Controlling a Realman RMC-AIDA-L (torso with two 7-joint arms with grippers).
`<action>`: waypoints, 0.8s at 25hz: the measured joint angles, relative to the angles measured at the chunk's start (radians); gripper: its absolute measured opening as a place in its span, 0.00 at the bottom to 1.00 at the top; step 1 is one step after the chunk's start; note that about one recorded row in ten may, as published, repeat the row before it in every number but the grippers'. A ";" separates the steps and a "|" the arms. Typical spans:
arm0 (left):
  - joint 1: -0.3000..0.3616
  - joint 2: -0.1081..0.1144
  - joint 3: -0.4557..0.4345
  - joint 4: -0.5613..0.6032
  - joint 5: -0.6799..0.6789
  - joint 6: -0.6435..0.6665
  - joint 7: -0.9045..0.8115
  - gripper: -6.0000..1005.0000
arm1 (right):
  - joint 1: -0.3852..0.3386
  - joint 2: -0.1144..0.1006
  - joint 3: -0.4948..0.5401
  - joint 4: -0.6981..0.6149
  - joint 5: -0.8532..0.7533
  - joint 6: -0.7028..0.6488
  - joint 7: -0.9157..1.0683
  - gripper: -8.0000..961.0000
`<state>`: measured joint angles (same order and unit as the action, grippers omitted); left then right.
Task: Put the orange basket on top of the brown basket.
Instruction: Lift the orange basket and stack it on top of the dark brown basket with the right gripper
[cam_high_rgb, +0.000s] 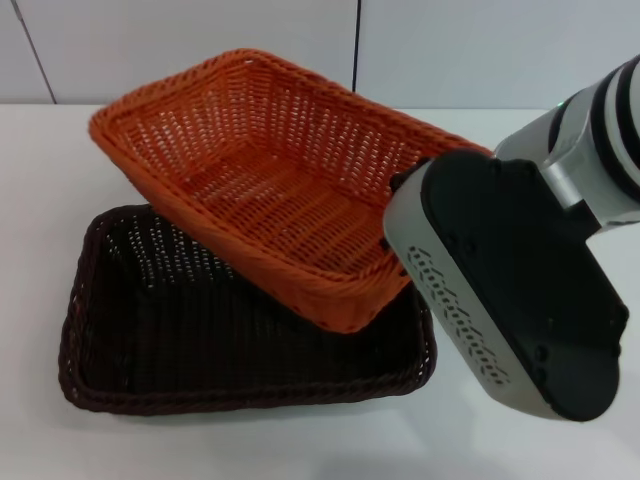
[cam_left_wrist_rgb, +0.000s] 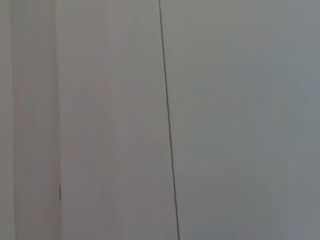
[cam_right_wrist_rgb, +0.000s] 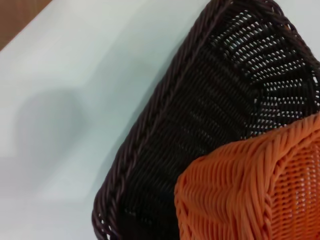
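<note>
The right gripper (cam_high_rgb: 400, 215), fingers hidden so its grasp is unclear, is meeting the orange basket (cam_high_rgb: 265, 175) tilting over the brown basket (cam_high_rgb: 200, 340); squaring both rims before lowering looks wise

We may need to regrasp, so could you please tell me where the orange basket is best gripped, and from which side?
Grip the orange basket by its braided rim on the short end facing the right gripper, coming from the robot's right. It sits tilted and skewed over the brown basket, so that end stands exposed, and the sloping openwork wall under the rim should let jaws pinch it.
</note>
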<state>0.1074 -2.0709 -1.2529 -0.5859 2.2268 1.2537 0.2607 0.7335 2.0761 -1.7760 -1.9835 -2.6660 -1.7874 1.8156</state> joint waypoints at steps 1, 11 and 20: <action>0.000 0.000 0.000 0.000 0.000 0.000 0.000 0.78 | 0.000 0.000 -0.001 0.000 0.001 -0.002 -0.006 0.20; -0.010 0.000 0.013 0.000 -0.003 -0.007 0.000 0.78 | 0.012 -0.003 -0.047 -0.035 0.053 0.020 -0.069 0.20; -0.005 0.000 0.027 -0.003 -0.014 -0.007 0.000 0.78 | -0.077 -0.005 -0.077 -0.070 0.034 0.060 -0.208 0.20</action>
<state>0.1021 -2.0707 -1.2258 -0.5891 2.2125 1.2471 0.2607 0.6570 2.0713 -1.8533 -2.0535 -2.6320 -1.7274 1.6075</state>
